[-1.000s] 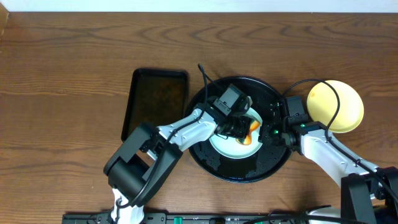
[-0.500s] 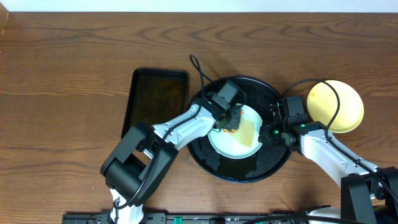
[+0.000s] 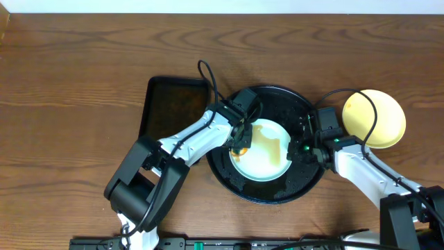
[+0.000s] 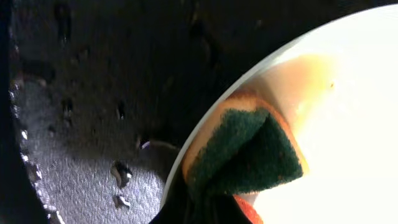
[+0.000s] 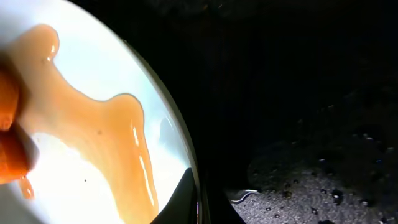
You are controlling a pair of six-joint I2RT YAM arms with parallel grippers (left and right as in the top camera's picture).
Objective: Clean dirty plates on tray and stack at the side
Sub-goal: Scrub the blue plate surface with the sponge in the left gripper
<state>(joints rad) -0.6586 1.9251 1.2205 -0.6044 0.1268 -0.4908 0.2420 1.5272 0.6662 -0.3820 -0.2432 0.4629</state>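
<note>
A pale mint-blue plate [image 3: 267, 161] lies in the round black tray [image 3: 277, 104], smeared with brown sauce [image 5: 106, 124]. My left gripper [image 3: 241, 144] is shut on an orange sponge with a green scrub face [image 4: 249, 155] and presses it on the plate's left rim [image 4: 348, 81]. My right gripper [image 3: 298, 148] is shut on the plate's right rim [image 5: 180, 143], one finger above it and one below. A pale yellow plate [image 3: 374, 118] sits on the table to the right of the tray.
A rectangular black tray [image 3: 173, 111] lies just left of the round one, under the left arm's cable. Water drops dot the wet tray floor [image 4: 93, 155]. Bare wooden table [image 3: 83, 69] surrounds both trays.
My left gripper has dragged the sponge leftward across the plate, from near its right side to its left rim. The right gripper and the plate have stayed put.
</note>
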